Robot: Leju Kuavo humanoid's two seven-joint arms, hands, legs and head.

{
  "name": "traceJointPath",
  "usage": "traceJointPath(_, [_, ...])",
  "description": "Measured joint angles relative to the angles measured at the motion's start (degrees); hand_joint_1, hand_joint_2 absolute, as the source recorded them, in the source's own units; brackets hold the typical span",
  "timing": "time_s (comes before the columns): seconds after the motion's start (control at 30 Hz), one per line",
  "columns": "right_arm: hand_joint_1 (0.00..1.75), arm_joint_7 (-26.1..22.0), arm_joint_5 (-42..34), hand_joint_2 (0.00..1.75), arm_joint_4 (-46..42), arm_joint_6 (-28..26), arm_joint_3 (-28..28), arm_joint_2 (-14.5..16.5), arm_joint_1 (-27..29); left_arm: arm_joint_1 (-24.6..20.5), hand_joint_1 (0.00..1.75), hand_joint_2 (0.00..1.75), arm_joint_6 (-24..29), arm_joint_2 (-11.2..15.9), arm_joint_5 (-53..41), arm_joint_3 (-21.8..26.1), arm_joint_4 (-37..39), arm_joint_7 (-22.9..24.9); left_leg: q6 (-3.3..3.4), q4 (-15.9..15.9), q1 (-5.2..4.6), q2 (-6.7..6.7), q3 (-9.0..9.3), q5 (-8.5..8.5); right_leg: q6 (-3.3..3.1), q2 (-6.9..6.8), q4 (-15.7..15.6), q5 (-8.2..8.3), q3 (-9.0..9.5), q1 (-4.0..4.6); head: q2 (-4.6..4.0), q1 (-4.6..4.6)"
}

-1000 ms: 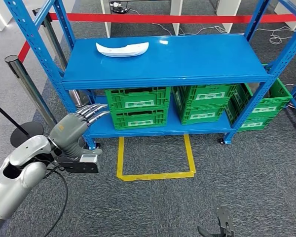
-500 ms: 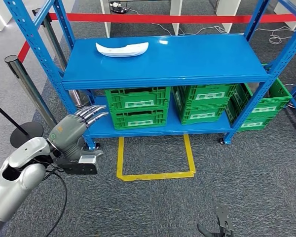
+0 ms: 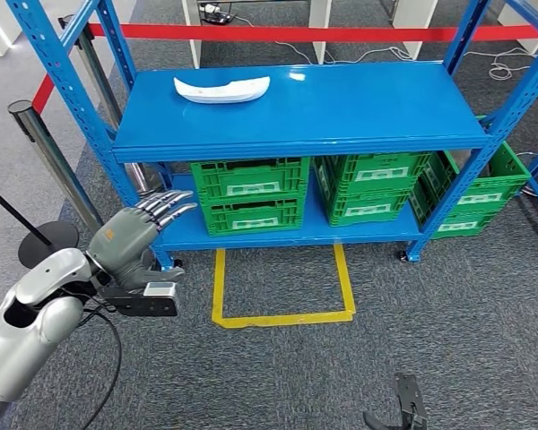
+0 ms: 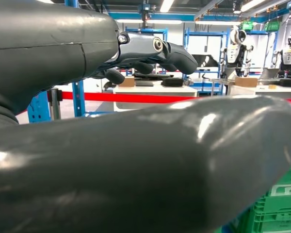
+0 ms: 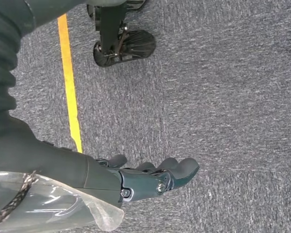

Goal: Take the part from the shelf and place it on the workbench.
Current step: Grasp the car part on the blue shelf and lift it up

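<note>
Head view shows the white part (image 3: 222, 89) lying flat on the top board of the blue shelf (image 3: 361, 116), near its back left corner. Nothing touches it. Left hand (image 3: 136, 240) is raised in front of the shelf's left post, low down and well apart from the part. Its fingers (image 3: 171, 202) are stretched out, a little spread, and hold nothing. Green crates (image 3: 249, 193) sit on the lower board. Right hand (image 5: 151, 177) hangs over the grey carpet (image 5: 228, 97), fingers nearly straight, side by side, holding nothing.
</note>
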Motion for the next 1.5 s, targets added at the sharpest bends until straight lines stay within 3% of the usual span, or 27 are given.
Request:
traceJointPath(0.23, [0.0, 0.41, 0.16, 1.75, 0.0, -0.04, 0.34, 0.0, 0.01, -0.03, 0.0, 0.0, -0.01, 0.0, 0.0, 0.01, 0.0, 0.01, 0.0, 0.0, 0.0, 0.0, 0.0, 0.0, 0.0, 0.0, 0.0, 0.0, -0.01, 0.0, 0.01, 0.01])
traceJointPath(0.57, [0.0, 4.82, 2.35, 1.75, 0.02, -0.18, 1.45, 0.0, 0.41, -1.5, 0.0, 0.0, -0.55, -0.07, -0.04, -0.07, 0.02, 0.63, 0.0, 0.0, 0.0, 0.01, -0.01, 0.0, 0.0, 0.02, 0.0, 0.0, -0.03, 0.0, 0.01, 0.0])
traceJointPath(1.17, [0.0, 3.15, 2.42, 1.75, 0.04, 7.82, 2.37, -0.33, 1.6, -4.04, 0.0, 0.0, -1.19, -0.51, 0.67, -0.22, 0.49, -0.06, 0.0, 0.01, 0.0, 0.01, -0.02, 0.0, 0.0, 0.02, 0.0, 0.0, -0.04, 0.0, 0.0, 0.01])
traceJointPath(1.5, [0.0, 2.82, 2.39, 1.75, 0.04, 8.15, 2.32, -0.66, 2.85, -3.93, 0.0, 0.0, -0.52, -0.85, 0.68, -0.23, 1.95, -0.96, 0.0, 0.01, 0.0, 0.03, -0.04, 0.0, 0.0, 0.07, 0.0, 0.0, -0.08, 0.0, 0.0, 0.01])
